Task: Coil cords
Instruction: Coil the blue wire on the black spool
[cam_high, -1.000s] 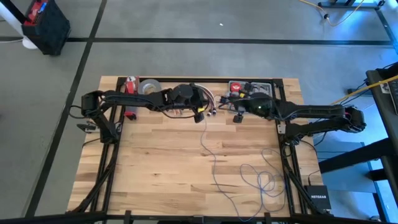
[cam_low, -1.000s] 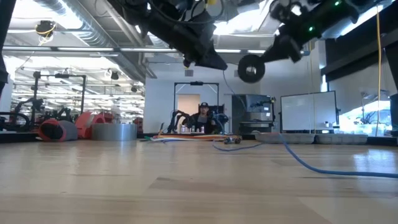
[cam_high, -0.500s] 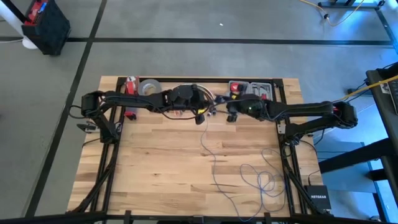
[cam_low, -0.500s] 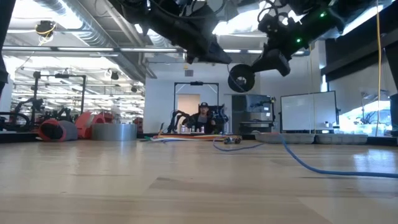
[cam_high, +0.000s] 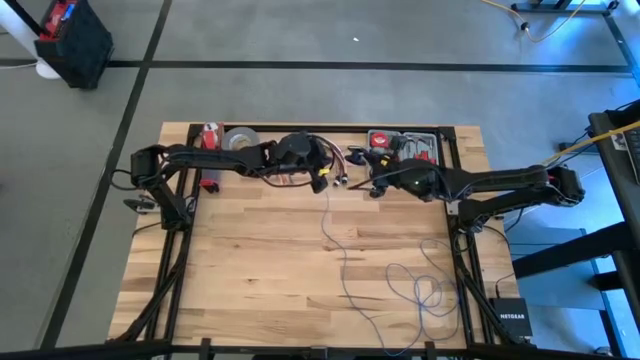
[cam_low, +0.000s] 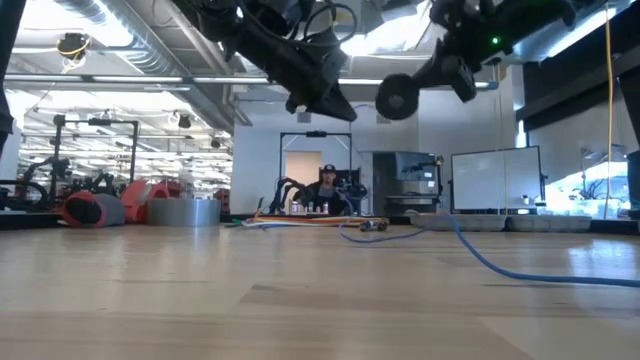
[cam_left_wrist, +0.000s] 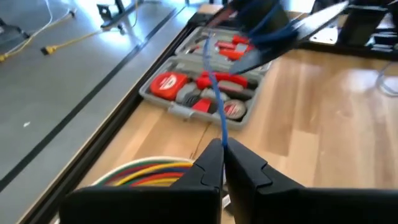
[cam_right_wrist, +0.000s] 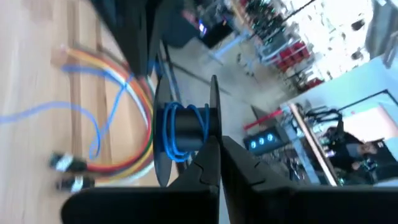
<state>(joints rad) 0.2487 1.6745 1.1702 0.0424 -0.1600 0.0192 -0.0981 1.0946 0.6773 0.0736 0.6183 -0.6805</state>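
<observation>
Left gripper (cam_left_wrist: 222, 149) fingers pinch the blue cord (cam_left_wrist: 214, 93); right gripper (cam_right_wrist: 217, 146) fingers pinch a black spool (cam_right_wrist: 186, 134). At five o'clock off the desk (cam_high: 250, 260), a box (cam_high: 512, 320) reads NETGEAR.

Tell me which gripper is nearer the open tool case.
Right. The right gripper hovers by the tool case, just table-inward of it; the left gripper is farther along the same edge, pinching the cord.

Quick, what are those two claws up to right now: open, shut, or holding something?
Left claw: shut on the thin blue cord.
Right claw: shut on a black spool wound with the cord.
</observation>
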